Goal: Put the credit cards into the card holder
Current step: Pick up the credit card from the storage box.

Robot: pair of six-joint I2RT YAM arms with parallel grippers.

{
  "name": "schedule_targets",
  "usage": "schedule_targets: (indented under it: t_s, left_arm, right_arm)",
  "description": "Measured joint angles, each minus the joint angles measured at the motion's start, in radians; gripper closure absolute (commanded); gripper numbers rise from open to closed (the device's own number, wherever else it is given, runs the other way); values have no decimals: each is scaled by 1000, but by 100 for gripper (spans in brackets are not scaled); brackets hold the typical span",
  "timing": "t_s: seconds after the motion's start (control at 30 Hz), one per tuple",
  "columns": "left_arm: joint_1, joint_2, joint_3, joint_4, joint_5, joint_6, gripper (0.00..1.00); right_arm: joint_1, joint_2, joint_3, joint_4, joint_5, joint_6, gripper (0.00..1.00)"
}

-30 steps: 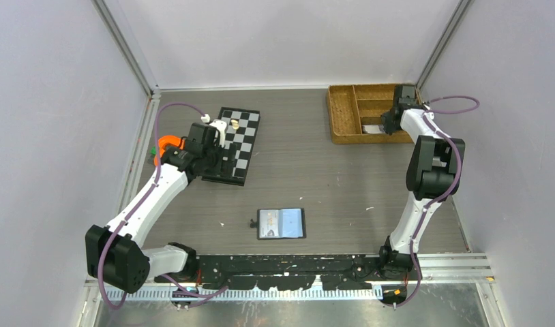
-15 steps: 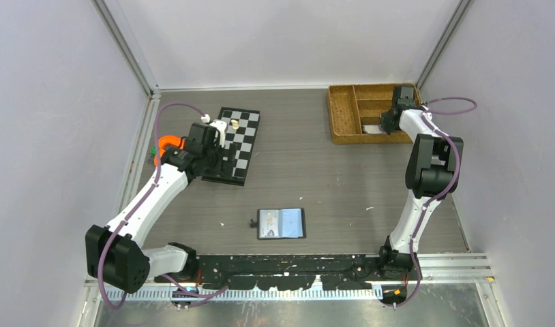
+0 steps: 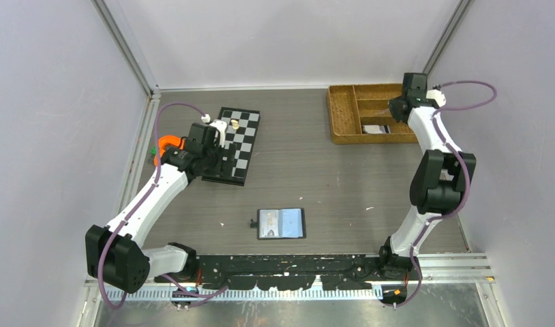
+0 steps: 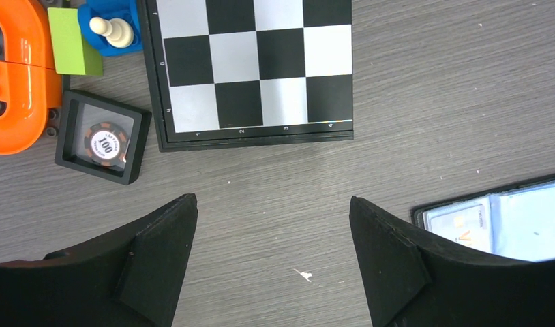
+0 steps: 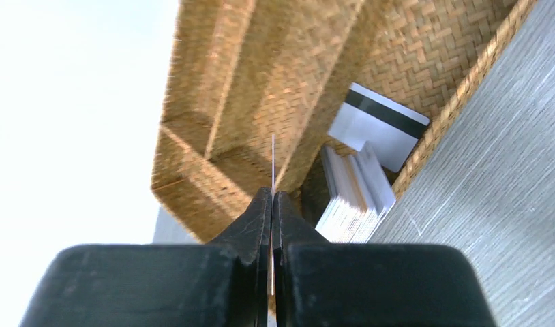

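The card holder (image 3: 281, 223) lies open on the table near the front middle, bluish-grey pockets up; its corner shows in the left wrist view (image 4: 493, 221). Several credit cards (image 5: 353, 194) stand stacked in the brown woven tray (image 3: 343, 119), with one white card with a black stripe (image 5: 380, 126) lying flat; they also show in the top view (image 3: 377, 129). My right gripper (image 5: 272, 194) is shut on a thin card seen edge-on (image 5: 273, 160), lifted above the tray (image 5: 261, 75). My left gripper (image 4: 271, 231) is open and empty above bare table beside the chessboard.
A black-and-white chessboard (image 3: 235, 143) lies at the left with chess pieces (image 3: 220, 125) on it. Beside it are an orange toy (image 4: 16, 75), a green block (image 4: 71, 42), a blue piece holding a pawn (image 4: 111, 27) and a boxed poker chip (image 4: 104, 143).
My right gripper has risen out of the tray toward the back right corner with a card pinched in it. The left arm has not moved.
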Motion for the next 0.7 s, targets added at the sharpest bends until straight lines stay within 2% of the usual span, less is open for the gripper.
schedule_targets:
  t_s: [0.17,0.3,0.5,0.6,0.7]
  left_arm:
    - [0,-3,-2,16,37,-10,17]
    - [0,-28,-2,54,112,-72,21]
    - [-2,-63,-3,189,307,-309,24]
    - [-17,-69,-26,314,385,-446,24]
    - [-58,-74,-54,432,432,-568,24]
  right_arm:
    - [0,-169,-14,-2,-15,-61,99]
    - [0,-357,-97,14,-54,-119,100]
    - [18,-615,-295,112,-204,-166,100]
    - [93,-701,-395,172,-246,-172,99]
    - [247,-777,-483,241,-255,-179,100]
